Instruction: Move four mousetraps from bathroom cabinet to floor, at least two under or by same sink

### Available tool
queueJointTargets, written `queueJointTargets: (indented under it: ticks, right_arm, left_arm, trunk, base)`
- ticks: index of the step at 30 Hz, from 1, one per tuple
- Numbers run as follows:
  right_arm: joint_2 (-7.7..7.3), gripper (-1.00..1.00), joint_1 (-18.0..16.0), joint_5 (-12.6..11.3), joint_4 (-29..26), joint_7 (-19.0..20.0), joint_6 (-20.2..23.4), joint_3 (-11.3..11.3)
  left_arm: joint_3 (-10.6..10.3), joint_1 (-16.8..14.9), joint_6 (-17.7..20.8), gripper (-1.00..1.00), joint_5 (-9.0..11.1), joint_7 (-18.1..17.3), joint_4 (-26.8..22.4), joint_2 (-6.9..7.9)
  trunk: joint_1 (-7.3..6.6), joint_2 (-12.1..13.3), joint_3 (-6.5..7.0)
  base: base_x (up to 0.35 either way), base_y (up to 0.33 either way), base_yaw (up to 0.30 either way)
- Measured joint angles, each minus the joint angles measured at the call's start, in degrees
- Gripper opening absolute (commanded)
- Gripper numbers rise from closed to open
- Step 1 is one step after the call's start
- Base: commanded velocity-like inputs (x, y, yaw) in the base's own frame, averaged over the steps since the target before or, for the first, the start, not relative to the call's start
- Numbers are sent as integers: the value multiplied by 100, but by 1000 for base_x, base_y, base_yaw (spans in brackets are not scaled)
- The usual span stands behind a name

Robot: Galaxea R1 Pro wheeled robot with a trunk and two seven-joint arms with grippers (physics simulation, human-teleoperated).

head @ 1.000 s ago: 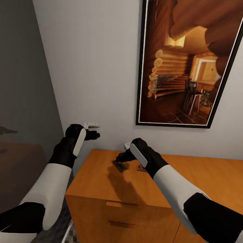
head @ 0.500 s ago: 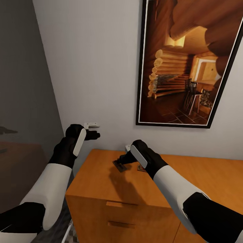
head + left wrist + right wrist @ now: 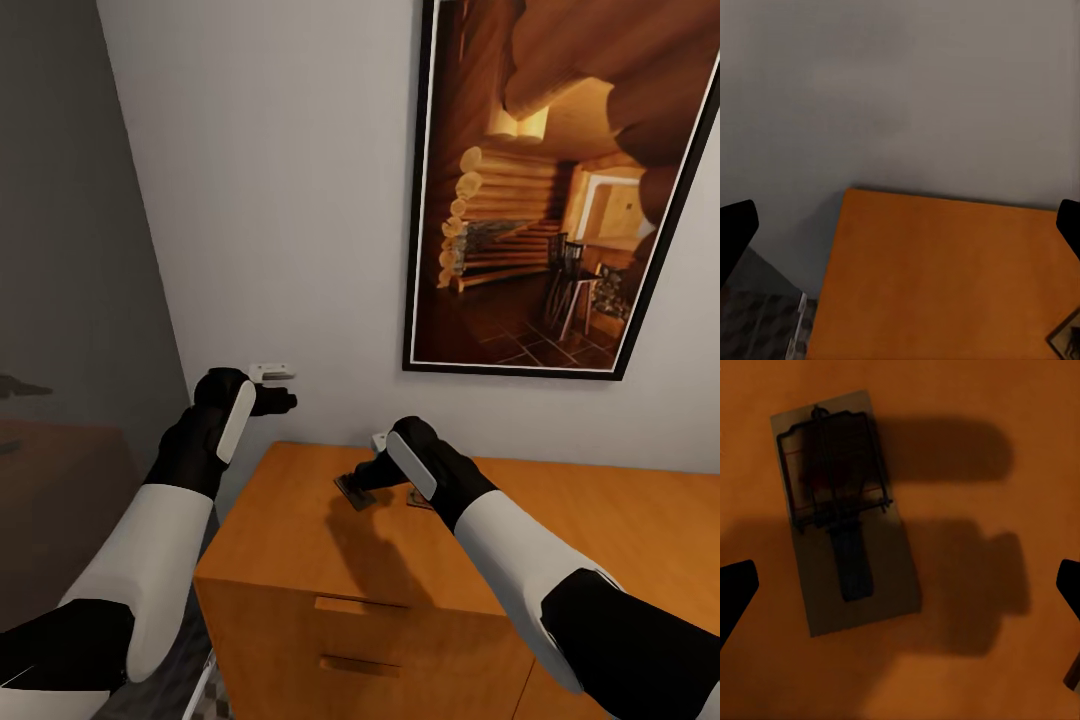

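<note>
The orange-brown cabinet (image 3: pixel 285 545) stands against the white wall, and two mousetraps lie on its top. My right gripper (image 3: pixel 360 478) hovers open just above one mousetrap (image 3: pixel 350 493). In the right wrist view that mousetrap (image 3: pixel 840 510) lies flat between and ahead of the dark fingertips (image 3: pixel 735 592), nothing gripped. A second mousetrap (image 3: pixel 418 499) peeks out behind my right wrist. My left gripper (image 3: pixel 276 386) is open in the air beside the cabinet's left end, close to the wall. The left wrist view looks down on the cabinet top (image 3: pixel 945 277) and a mousetrap corner (image 3: pixel 1066 341).
A large framed picture (image 3: pixel 560 190) of a log cabin hangs on the wall above the cabinet. Two drawer handles (image 3: pixel 358 603) show on the cabinet front. A strip of patterned bathroom floor (image 3: pixel 754 330) lies left of the cabinet, bounded by a dark grey wall (image 3: pixel 70 300).
My right gripper has shifted very slightly over the mousetrap, hiding more of the second one. The left arm has stayed still.
</note>
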Motion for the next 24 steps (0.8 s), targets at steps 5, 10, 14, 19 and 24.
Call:
queueJointTargets:
  ticks: [5,10,14,19,24]
  right_arm:
    - [0,100,2,-2,4,22,0,5]
    - [0,100,3,-4,5,29,0,9]
    - [0,100,3,-5,6,35,0,15]
    - [0,100,3,-3,6,46,0,17]
    - [0,100,3,-1,0,62,0,18]
  left_arm:
    - [0,0,0,100,3,1,14,1]
    - [0,0,0,100,5,-1,16,1]
    - [0,0,-2,100,5,-2,17,-2]
    - [0,0,-3,100,6,-2,18,0]
    - [0,0,-1,100,6,-2,18,-2]
  trunk:
    - [0,0,0]
    - [0,0,0]
    - [0,0,0]
    - [0,0,0]
    - [0,0,0]
  base:
    - [0,0,0]
    - [0,0,0]
    - [0,0,0]
    - [0,0,0]
    - [0,0,0]
